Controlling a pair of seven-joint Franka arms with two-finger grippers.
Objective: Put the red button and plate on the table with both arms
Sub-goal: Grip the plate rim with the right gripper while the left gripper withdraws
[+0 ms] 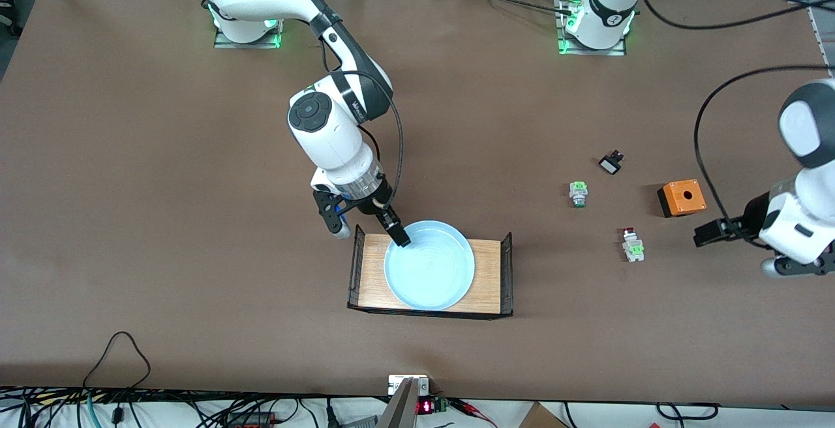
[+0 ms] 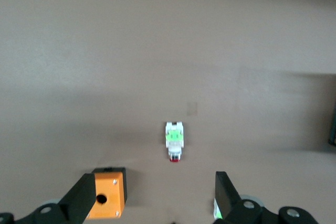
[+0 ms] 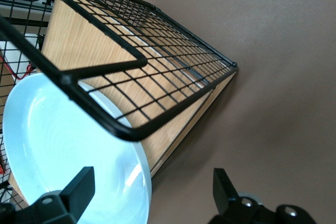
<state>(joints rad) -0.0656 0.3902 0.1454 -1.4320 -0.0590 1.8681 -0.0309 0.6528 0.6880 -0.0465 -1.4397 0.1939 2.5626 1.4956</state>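
The red button (image 1: 631,244) already lay on the brown surface (image 1: 163,219), ahead of the left gripper (image 2: 152,198), whose jaws stood released and empty, so that half looked done. One blue plate (image 1: 430,271) sat in the wooden tray (image 1: 489,271); the right gripper (image 1: 372,226) had its jaws spread across the plate's rim, one finger inside, one outside, not yet clenched. Lifting it out remained. Counted: three small switch parts, one orange box (image 1: 682,198), one tray, one plate.
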